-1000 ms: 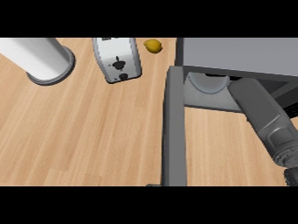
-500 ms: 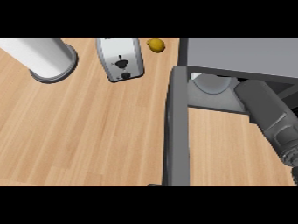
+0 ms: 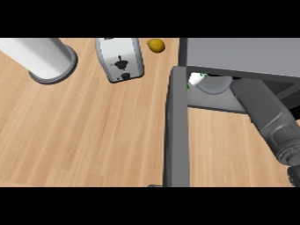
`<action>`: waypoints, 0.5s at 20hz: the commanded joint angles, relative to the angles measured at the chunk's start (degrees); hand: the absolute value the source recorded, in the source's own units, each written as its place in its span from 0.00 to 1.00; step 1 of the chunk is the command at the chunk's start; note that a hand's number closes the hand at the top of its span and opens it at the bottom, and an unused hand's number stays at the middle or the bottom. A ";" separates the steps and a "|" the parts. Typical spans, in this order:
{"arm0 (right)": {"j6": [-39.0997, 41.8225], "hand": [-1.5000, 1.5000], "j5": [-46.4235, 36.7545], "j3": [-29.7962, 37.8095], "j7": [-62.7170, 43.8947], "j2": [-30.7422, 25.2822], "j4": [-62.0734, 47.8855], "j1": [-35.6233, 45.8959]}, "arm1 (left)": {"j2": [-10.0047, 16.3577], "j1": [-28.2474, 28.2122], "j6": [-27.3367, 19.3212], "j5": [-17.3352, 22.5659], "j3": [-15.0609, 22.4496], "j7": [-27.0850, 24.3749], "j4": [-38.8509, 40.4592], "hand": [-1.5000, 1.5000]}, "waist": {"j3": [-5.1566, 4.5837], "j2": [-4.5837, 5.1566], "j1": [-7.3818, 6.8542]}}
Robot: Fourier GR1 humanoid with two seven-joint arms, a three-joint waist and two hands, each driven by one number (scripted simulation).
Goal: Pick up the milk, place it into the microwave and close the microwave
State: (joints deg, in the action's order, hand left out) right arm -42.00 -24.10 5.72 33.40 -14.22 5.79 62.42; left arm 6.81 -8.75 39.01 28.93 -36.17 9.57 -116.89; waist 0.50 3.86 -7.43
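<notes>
The grey microwave (image 3: 250,55) stands at the upper right. Its door (image 3: 177,132) is swung open and shows edge-on as a tall grey bar. My right forearm (image 3: 266,116) comes up from the lower right and goes into the microwave's opening, whose roof hides the hand. Just inside the opening, at its left, a white corner of the milk (image 3: 196,79) with a bit of green shows beside a pale rounded shape (image 3: 214,84). My left hand is nowhere in the head view.
A grey toaster (image 3: 119,59) stands on the wooden counter (image 3: 74,132) left of the microwave, with a small yellow object (image 3: 155,45) beside it. A white cylinder on a grey base (image 3: 45,59) stands at the upper left.
My right forearm is still in the microwave. The milk's white corner now shows at the left of the opening.
</notes>
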 commanded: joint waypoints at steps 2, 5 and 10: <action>7.04 0.00 3.27 3.00 4.47 0.98 1.23 -1.01 | -0.47 0.75 2.01 -0.11 2.17 -0.76 1.46 0.00 | -0.16 -0.59 0.95; 10.31 0.00 5.63 5.28 5.54 1.24 1.74 -0.51 | 0.50 0.14 4.53 0.21 3.07 -0.82 2.50 0.00 | -0.23 -0.93 1.21; 17.34 0.00 9.45 8.77 8.63 2.72 2.14 -1.47 | -1.18 2.26 4.37 -1.12 6.17 -0.81 2.41 0.00 | -0.25 -1.37 2.86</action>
State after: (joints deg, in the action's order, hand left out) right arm -29.76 -17.29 12.06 40.05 -11.94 7.48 61.10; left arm 5.66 -8.46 42.97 28.37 -31.54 8.95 -116.10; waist 0.36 2.84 -5.69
